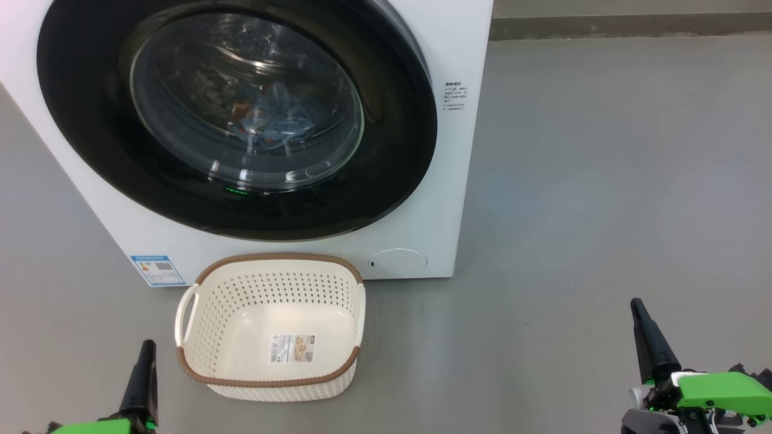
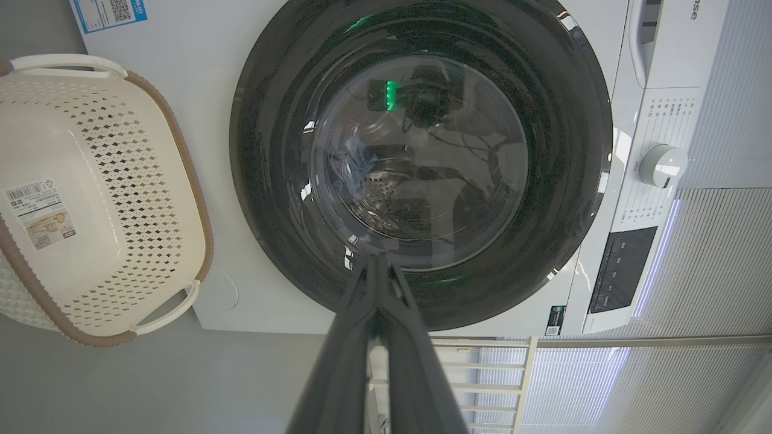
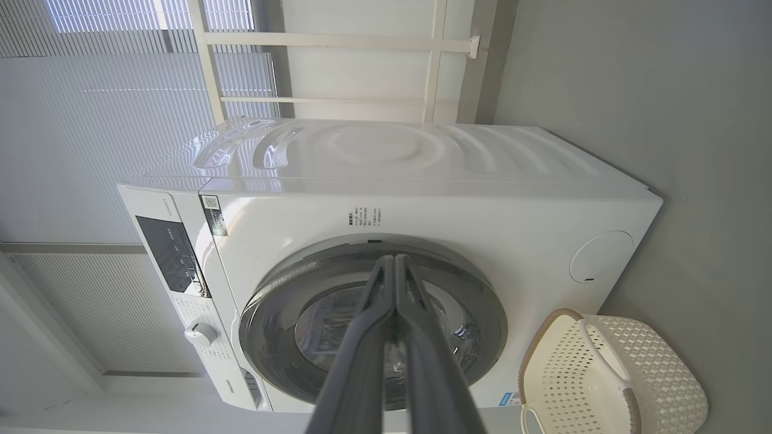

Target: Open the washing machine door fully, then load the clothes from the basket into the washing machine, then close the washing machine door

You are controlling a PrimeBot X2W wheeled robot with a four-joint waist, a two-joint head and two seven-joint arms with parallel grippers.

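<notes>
Across the upper left of the head view stands the washer [image 1: 464, 150], white and boxy, its round black door [image 1: 84, 138] lying flat against the front. Through the glass [image 1: 193, 144] at the door's centre, the clothes [image 1: 271, 123] show as a blue bundle with a spot of orange-brown. Below the door, at lower centre of the frame, the basket [image 1: 274, 260] sits on the grey floor [image 1: 603, 181], just beside the washer's foot. Nothing is in it but a paper label [image 1: 292, 348] on its bottom.

At the lower left corner the left claw [image 1: 146, 349] points up the frame, and at the lower right the right claw [image 1: 636, 307] does the same. Both are well apart from washer and basket. Each wrist view shows that claw's two dark fingers [image 2: 347, 349] pressed together to a point, gripping nothing.

Judging by this, the loading is done and the door looks closed, so what remains is making sure of the latch. Whether it has caught cannot be told from these views. To check it well, a claw with its fingers together should push on the door's black rim, near the edge opposite the hinge, and not on the bulging glass. The push should be square and slow, and the arm should come in beside the basket, not over it.
</notes>
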